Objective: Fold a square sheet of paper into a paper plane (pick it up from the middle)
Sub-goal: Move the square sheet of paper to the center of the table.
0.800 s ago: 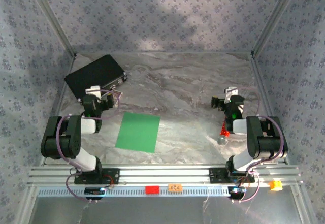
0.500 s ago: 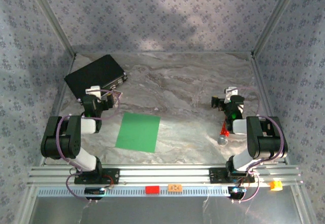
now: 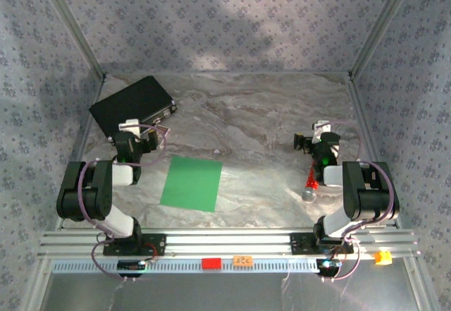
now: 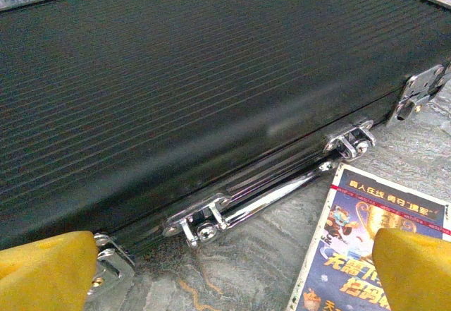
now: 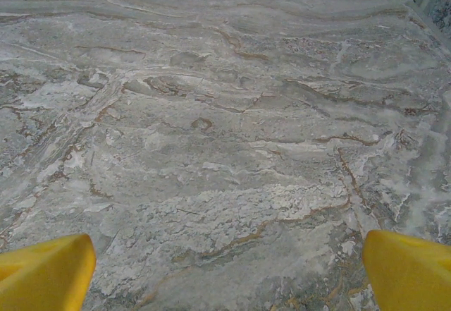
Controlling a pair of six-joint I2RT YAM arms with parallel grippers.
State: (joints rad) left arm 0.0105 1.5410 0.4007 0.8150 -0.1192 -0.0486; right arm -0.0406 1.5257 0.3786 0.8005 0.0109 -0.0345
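The square sheet of paper (image 3: 192, 183) is bright green and lies flat and unfolded on the marble table, between the two arms and nearer the left one. The paper plane is out of view. My left gripper (image 3: 149, 134) hovers up and to the left of the sheet. It is open, and its yellow fingertips (image 4: 46, 272) point toward the front of the black case (image 4: 176, 78). My right gripper (image 3: 308, 141) is far right of the sheet and open, with its fingertips (image 5: 42, 272) wide apart over bare marble (image 5: 225, 149).
The black case (image 3: 132, 105) lies at the back left, latches and handle facing my left gripper. A printed card (image 4: 373, 247) lies beside it. A small red object (image 3: 311, 181) with a silver knob sits by the right arm. Patterned walls enclose the table.
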